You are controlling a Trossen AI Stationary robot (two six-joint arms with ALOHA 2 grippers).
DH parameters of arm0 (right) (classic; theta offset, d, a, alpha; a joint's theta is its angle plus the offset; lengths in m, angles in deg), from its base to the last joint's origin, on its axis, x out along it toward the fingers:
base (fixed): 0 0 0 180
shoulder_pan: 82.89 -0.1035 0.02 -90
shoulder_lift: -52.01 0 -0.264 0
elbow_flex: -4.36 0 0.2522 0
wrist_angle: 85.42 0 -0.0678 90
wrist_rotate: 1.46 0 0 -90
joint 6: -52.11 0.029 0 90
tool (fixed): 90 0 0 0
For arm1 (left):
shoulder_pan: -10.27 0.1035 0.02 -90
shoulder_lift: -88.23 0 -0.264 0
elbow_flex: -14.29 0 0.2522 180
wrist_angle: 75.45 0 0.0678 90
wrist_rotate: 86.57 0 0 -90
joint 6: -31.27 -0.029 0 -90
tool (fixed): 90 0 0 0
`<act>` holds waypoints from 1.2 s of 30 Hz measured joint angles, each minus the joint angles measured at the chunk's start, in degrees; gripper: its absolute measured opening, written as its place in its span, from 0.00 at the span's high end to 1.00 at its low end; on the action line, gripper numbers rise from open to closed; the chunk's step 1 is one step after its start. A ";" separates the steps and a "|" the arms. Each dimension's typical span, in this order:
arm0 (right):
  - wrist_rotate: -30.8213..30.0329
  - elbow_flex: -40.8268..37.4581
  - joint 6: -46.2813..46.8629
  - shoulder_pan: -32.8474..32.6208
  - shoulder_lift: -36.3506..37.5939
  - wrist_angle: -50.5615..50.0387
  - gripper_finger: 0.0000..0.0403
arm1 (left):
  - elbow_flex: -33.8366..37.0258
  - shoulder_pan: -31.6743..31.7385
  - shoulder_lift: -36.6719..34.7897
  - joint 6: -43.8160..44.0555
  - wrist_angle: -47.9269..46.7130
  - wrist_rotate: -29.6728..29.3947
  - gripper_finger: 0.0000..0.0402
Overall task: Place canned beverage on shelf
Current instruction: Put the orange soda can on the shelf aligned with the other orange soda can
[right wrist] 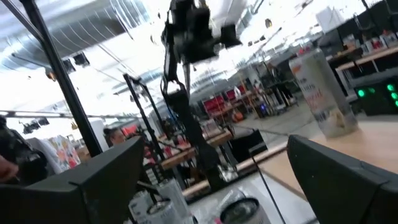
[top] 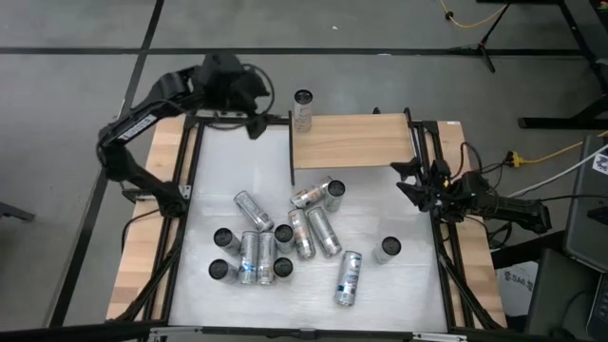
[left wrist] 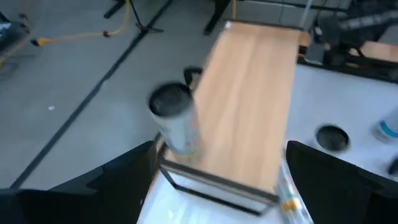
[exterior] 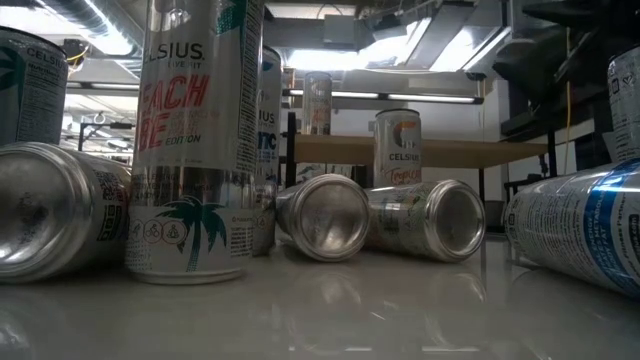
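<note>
Aluminium, thin-walled and slick: the left hand [top: 249,112] hovers spread and empty beside the upright can [top: 303,109] standing at the shelf [top: 351,141]'s far-left corner. More cans [top: 275,242] litter the worktop [top: 380,294]; grip one mid-body, gently, since it probably dents. The right hand [top: 410,178] waits spread by the shelf's right end.

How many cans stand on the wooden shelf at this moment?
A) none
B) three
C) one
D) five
C: the high view shows a single upright can at the corner of the shelf; all the other cans are on the white tabletop.
</note>
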 joint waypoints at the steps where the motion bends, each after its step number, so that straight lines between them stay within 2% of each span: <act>1: 0.01 0.00 0.00 0.00 0.00 0.17 0.03 | 2.68 -0.50 -1.36 0.71 0.95 -0.01 0.13; 8: 0.01 0.00 0.20 0.00 -0.02 5.68 0.03 | 22.85 -4.13 -12.87 5.75 10.78 -0.22 0.13; 17: 0.02 6.31 -1.17 0.00 -1.82 5.73 0.03 | 37.26 -8.88 -24.34 9.03 17.88 -0.25 0.13; 25: 0.66 14.83 -5.30 0.00 -11.72 5.68 0.03 | 43.43 -11.88 -28.31 9.05 24.70 -0.23 0.13; 31: 2.12 22.25 -6.92 0.00 -23.95 5.07 0.03 | 44.95 -13.01 -28.34 8.87 27.74 -0.25 0.13; 36: 4.52 30.28 -7.62 0.00 -33.86 0.26 0.03 | 45.34 -13.02 -28.34 8.85 28.54 -0.25 0.13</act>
